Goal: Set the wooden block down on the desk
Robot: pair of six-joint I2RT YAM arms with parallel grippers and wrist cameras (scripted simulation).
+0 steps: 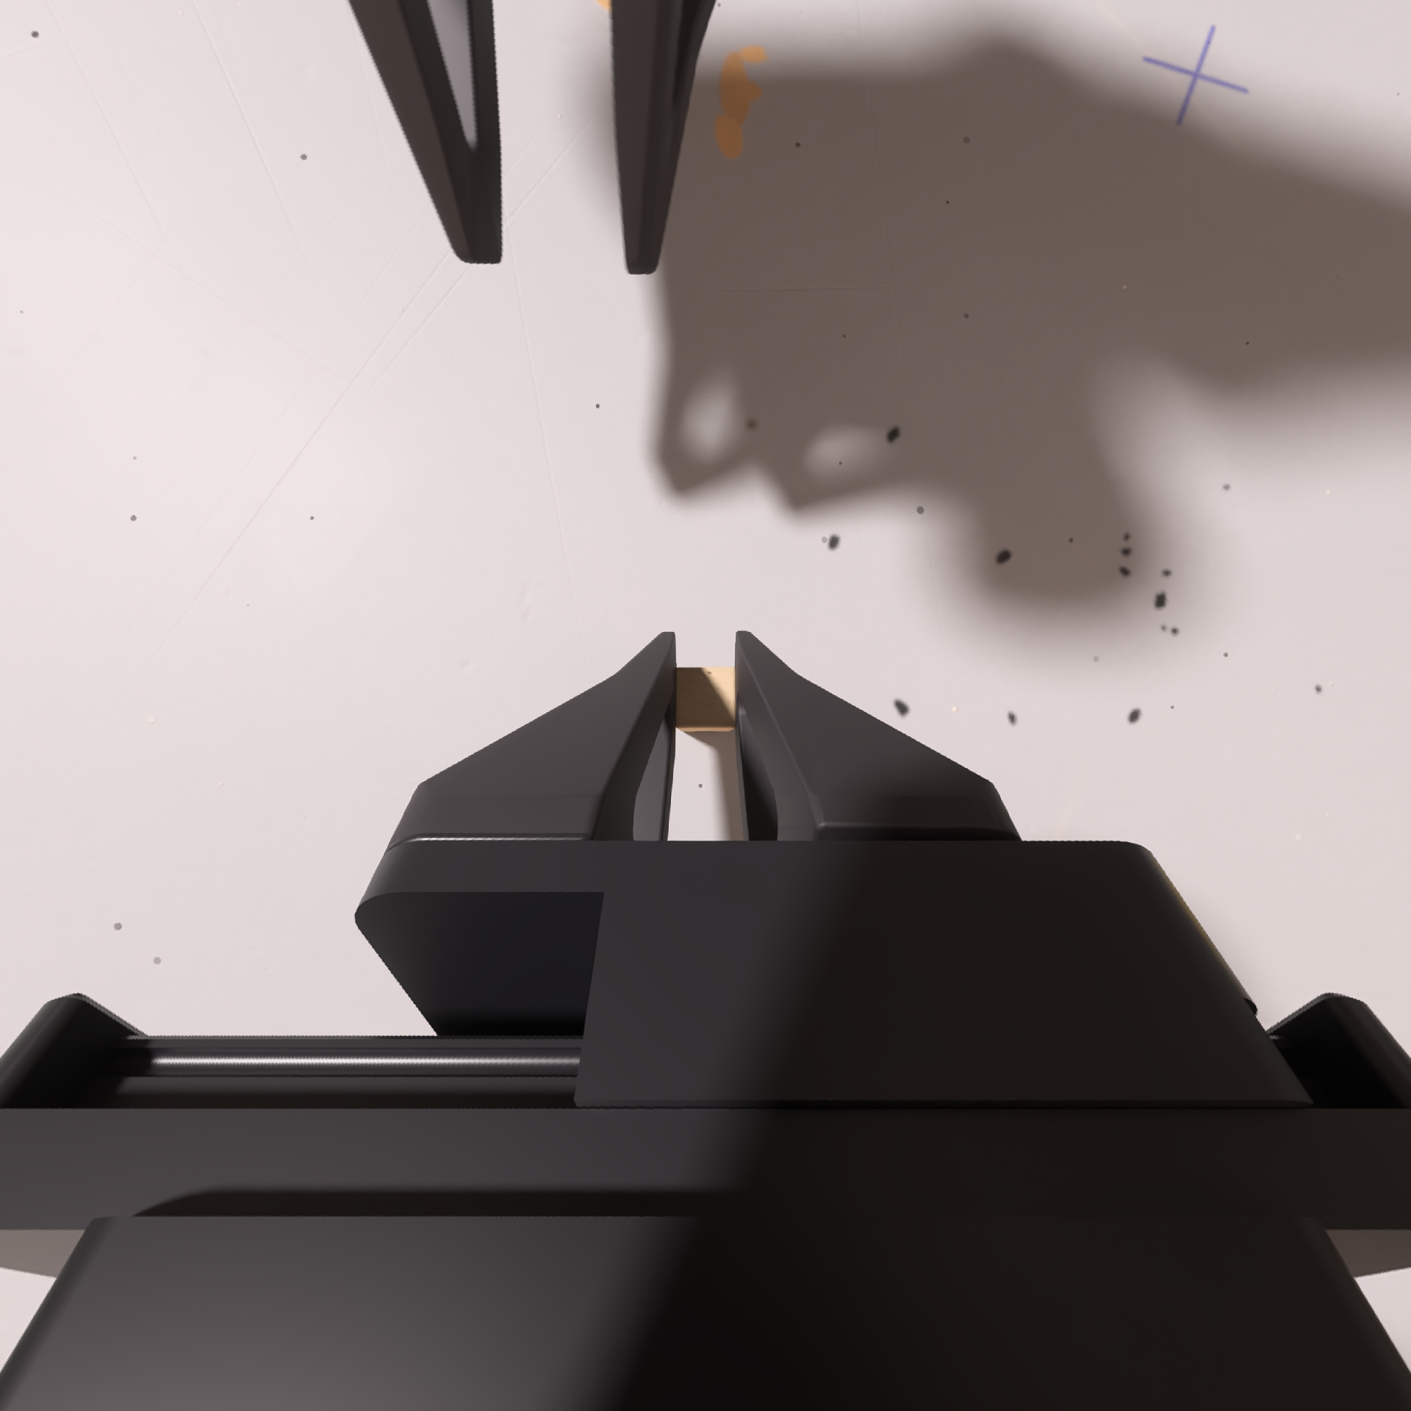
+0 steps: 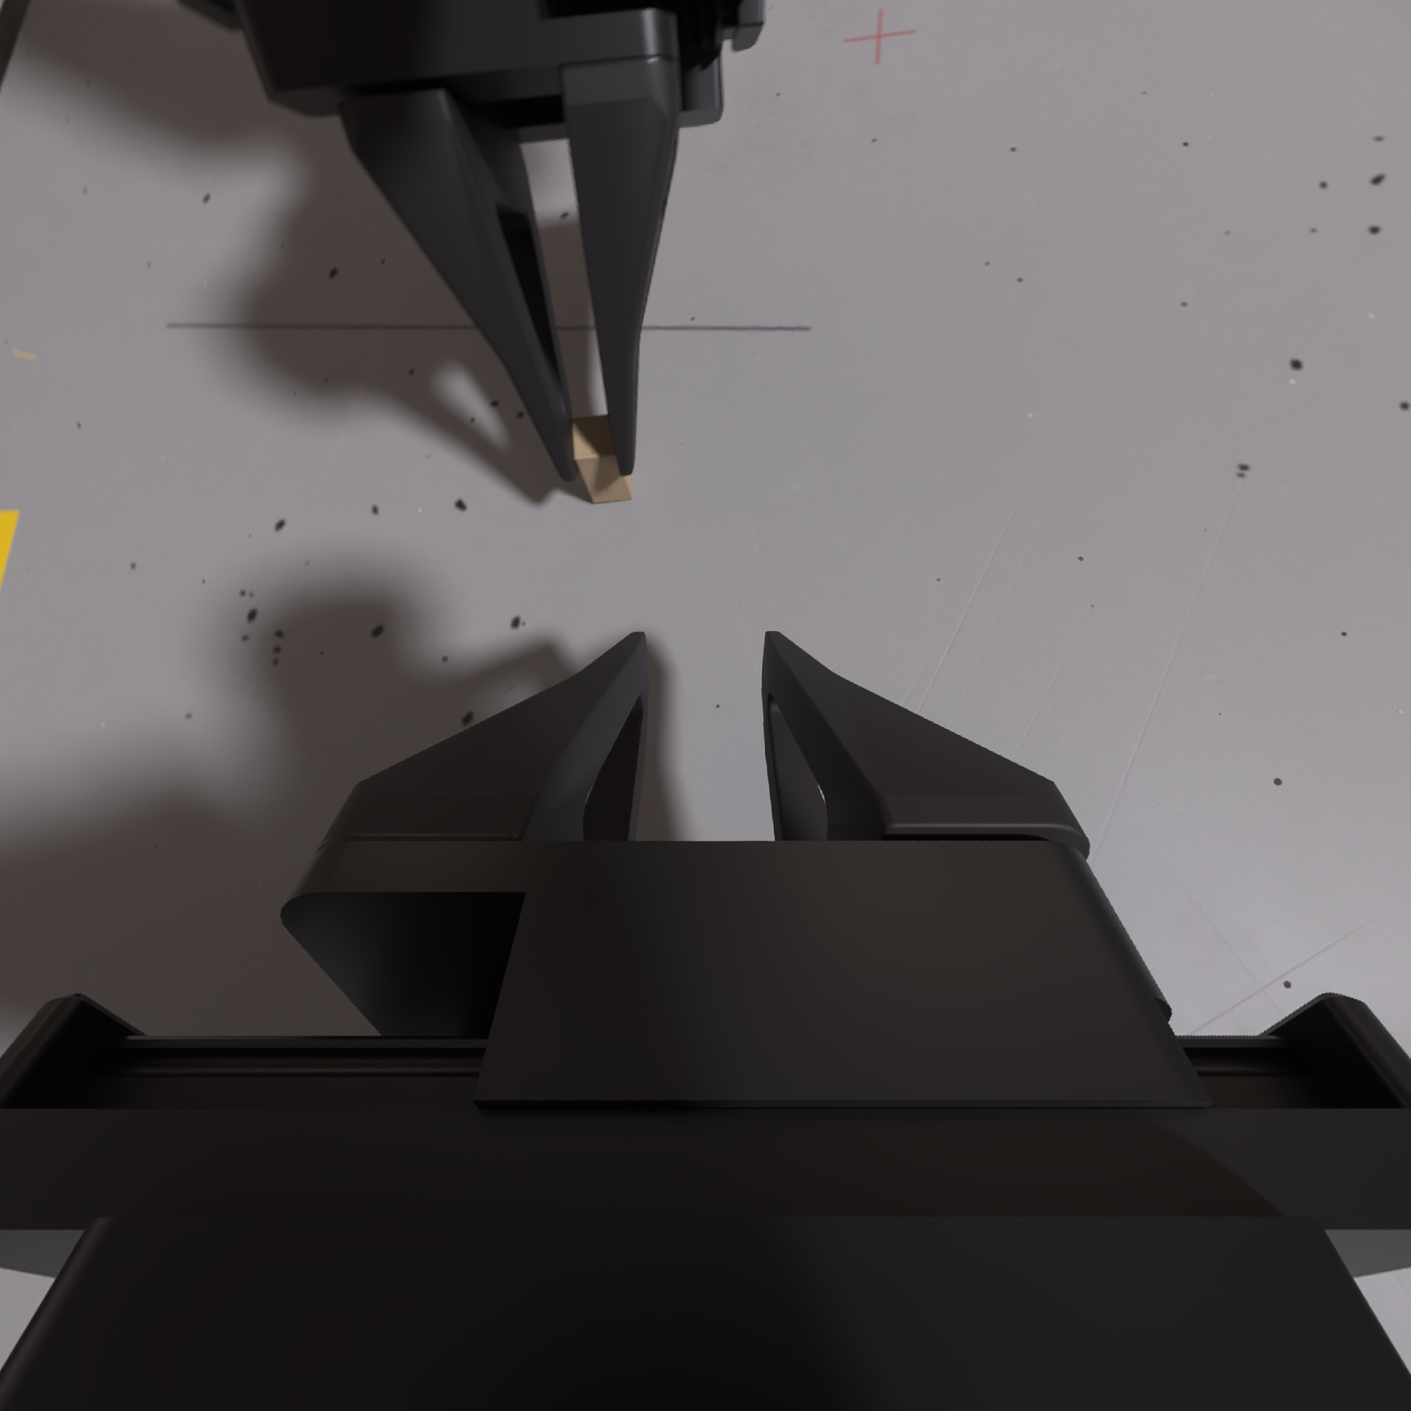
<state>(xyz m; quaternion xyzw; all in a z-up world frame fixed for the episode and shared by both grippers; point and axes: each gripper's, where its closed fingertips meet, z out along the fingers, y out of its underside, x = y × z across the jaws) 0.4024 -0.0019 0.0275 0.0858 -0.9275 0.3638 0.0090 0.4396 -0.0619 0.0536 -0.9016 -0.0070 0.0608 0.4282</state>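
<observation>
My left gripper (image 1: 705,637) is shut on a small light wooden block (image 1: 704,699), held between its black fingertips above the pale desk (image 1: 305,458). In the right wrist view the same left gripper (image 2: 599,469) comes down from the top with the wooden block (image 2: 603,473) sticking out below its tips, at or very near the desk (image 2: 992,458); I cannot tell if it touches. My right gripper (image 2: 704,637) is open and empty, facing the block from a short way off. It also shows at the top of the left wrist view (image 1: 561,259).
The desk bears dark specks, an orange stain (image 1: 737,99), a blue cross mark (image 1: 1195,76), a red cross mark (image 2: 878,34), a thin dark line (image 2: 725,328) and a yellow patch (image 2: 6,546) at the left edge. Arm shadows fall across the surface.
</observation>
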